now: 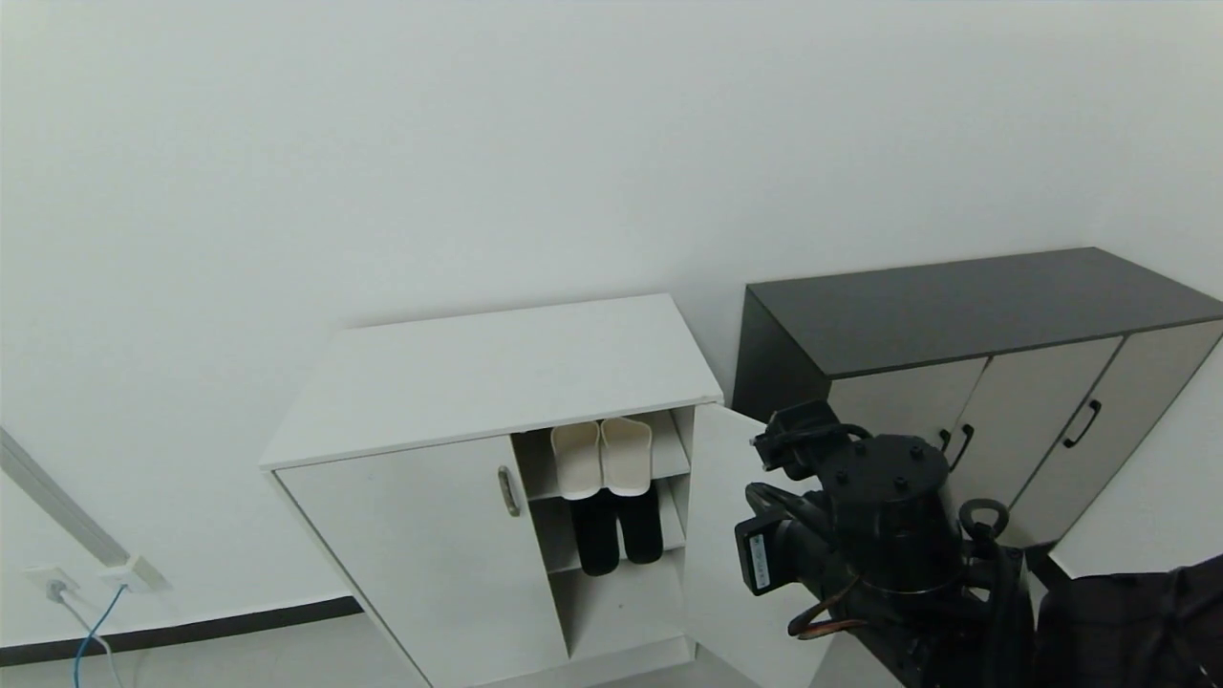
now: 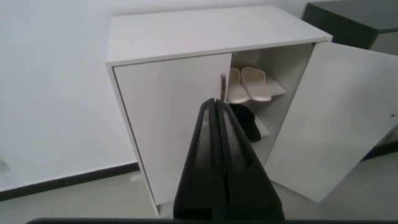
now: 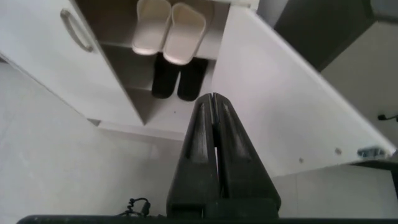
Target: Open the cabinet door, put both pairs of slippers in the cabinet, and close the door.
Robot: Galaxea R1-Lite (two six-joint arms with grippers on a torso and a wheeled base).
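Observation:
The white cabinet (image 1: 487, 382) stands against the wall with its right door (image 1: 726, 535) swung open and its left door (image 1: 420, 554) closed. A pair of white slippers (image 1: 602, 457) lies on the upper shelf, and a pair of black slippers (image 1: 616, 535) on the shelf below. My right arm (image 1: 860, 506) hangs low in front of the open door. My right gripper (image 3: 212, 96) is shut and empty, out in front of the open compartment and apart from the open door (image 3: 286, 106). My left gripper (image 2: 216, 101) is shut and empty, facing the closed door near its handle.
A dark-topped cabinet (image 1: 955, 306) with closed doors stands right of the white one, close behind the open door. A wall socket with a blue cable (image 1: 57, 583) is at the far left. Bare floor lies before the cabinet.

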